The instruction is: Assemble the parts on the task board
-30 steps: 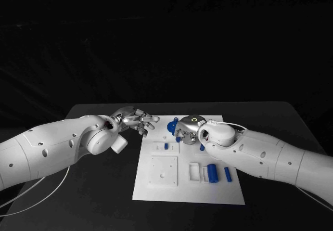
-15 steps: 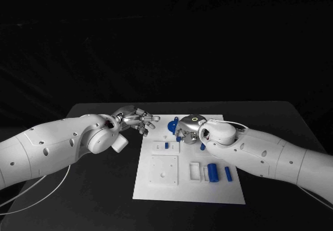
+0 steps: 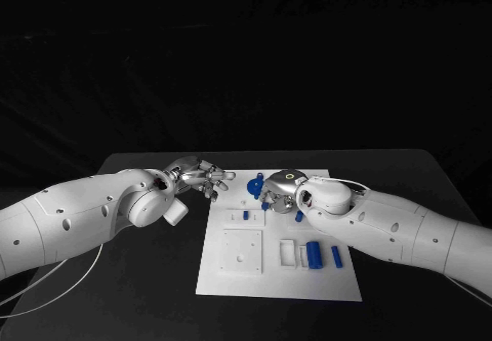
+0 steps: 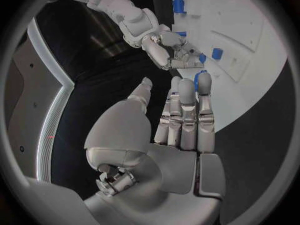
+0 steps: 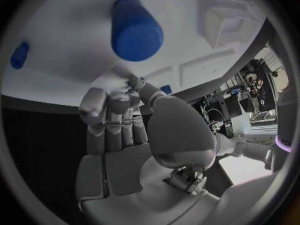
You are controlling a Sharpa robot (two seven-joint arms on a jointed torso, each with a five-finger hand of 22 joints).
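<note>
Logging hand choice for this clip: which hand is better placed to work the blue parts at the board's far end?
Probably the right hand: it sits over the white task board among the small blue parts; the left hand hovers open beside the board's edge.

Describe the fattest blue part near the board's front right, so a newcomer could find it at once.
Start at the white task board in the middle of the black table and go to its near right area. Two blue parts lie side by side beside a white block. The one wanted is the blue cylinder nearest that block, the thicker and longer of the two.
</note>
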